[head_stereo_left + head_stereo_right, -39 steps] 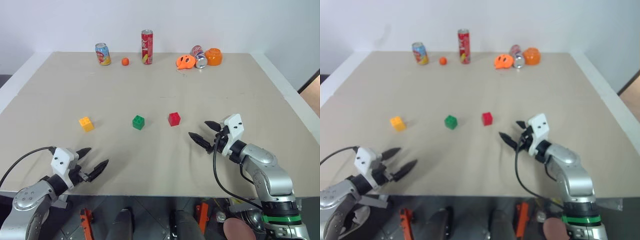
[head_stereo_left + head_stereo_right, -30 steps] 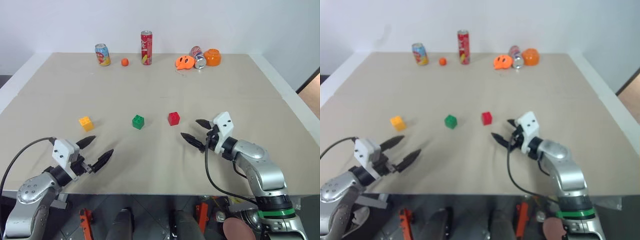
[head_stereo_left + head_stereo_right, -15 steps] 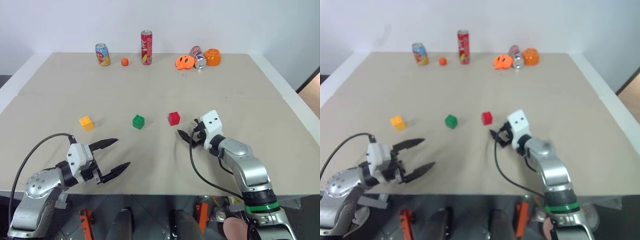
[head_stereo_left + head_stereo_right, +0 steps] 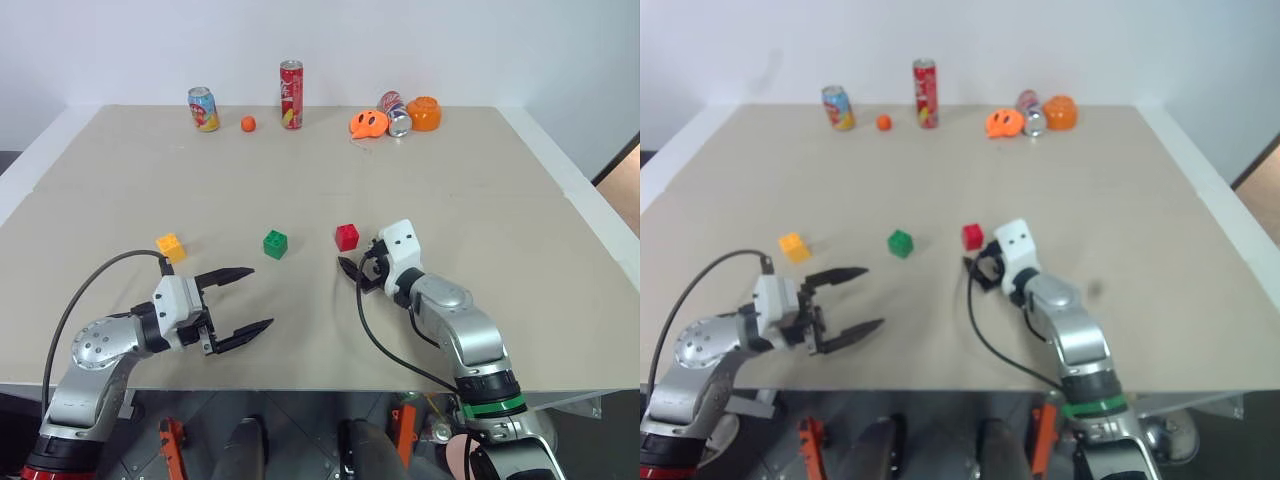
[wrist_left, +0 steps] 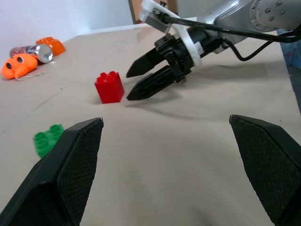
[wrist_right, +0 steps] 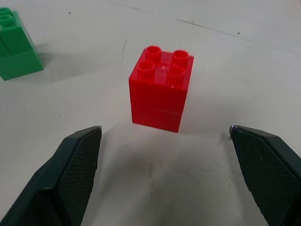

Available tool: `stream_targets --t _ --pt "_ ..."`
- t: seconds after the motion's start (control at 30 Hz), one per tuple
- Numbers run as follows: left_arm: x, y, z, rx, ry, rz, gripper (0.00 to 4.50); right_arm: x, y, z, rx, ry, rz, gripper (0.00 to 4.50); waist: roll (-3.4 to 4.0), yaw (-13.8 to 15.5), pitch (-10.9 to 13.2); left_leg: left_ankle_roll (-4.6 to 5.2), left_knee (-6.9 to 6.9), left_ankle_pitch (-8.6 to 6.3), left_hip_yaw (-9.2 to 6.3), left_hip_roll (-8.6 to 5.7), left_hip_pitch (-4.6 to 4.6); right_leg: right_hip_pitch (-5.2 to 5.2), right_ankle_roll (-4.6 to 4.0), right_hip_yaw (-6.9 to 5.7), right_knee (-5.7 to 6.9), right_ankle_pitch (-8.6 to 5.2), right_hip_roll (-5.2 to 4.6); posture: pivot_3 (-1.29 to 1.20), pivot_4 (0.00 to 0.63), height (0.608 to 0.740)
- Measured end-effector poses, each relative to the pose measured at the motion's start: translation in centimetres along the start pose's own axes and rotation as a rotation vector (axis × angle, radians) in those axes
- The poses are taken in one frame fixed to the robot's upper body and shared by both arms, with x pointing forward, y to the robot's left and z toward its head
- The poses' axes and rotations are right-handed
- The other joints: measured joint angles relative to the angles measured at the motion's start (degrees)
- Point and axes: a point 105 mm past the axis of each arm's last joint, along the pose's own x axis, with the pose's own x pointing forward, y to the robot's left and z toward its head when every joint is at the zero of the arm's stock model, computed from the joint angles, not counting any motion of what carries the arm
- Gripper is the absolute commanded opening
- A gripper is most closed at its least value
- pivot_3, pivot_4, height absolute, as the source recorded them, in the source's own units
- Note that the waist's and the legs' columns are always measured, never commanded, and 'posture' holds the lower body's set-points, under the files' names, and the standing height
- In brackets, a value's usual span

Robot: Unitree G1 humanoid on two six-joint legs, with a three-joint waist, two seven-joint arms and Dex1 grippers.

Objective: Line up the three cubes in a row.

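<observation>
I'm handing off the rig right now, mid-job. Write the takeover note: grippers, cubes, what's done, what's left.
Right gripper: open, empty, aimed at the red cube just short of it, not touching.
Left gripper: open, empty, over bare table nearer the robot than the green cube.
Yellow cube sits farthest left, green in the middle, red on the right, all apart.
Done: no cube gripped.
Left: grasp red, then tidy the three into a straight row.
</observation>
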Motion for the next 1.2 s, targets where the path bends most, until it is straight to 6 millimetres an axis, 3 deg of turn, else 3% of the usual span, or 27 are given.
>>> stream_targets --t 0.2,0.6,0.63,0.9,1.2 --pt "0.4 -0.3 -0.1 -0.008 -0.021 0.008 4.44 1.4 1.0 0.5 -0.004 -0.012 0.013 4.50 0.00 -0.1 0.0 0.02 0.02 0.01 0.00 0.02 0.02 0.00 -0.03 0.05 0.03 0.02 0.04 0.00 0.150 0.740" --pt "0.1 -0.6 -0.5 -0.020 -0.006 0.052 4.44 2.8 0.7 1.0 -0.034 -0.026 0.020 4.50 0.00 -0.1 0.0 0.02 0.03 0.01 0.00 0.02 0.01 0.00 -0.03 0.09 0.05 0.02 0.08 0.00 0.150 0.740" --pt "0.1 -0.6 -0.6 -0.020 -0.004 0.057 4.50 2.8 0.6 0.9 -0.038 -0.024 0.024 3.97 0.00 -0.1 0.0 0.02 0.02 0.01 0.00 0.02 0.01 -0.01 -0.03 0.09 0.06 0.02 0.08 0.00 0.150 0.740" --pt "-0.1 -0.4 -0.5 0.005 -0.003 0.069 4.50 2.8 0.3 0.8 -0.062 -0.017 0.046 1.31 0.00 -0.1 0.0 0.02 0.03 0.01 0.00 0.06 0.02 -0.03 -0.04 0.11 0.06 0.02 0.11 0.00 0.150 0.740" --pt "0.3 0.5 0.3 0.046 -0.027 0.074 4.50 2.6 -0.5 1.8 -0.109 -0.038 0.071 1.19 0.00 -0.1 0.0 0.03 0.04 0.02 0.01 0.05 0.01 -0.02 -0.04 0.13 0.06 0.02 0.12 0.00 0.150 0.740"
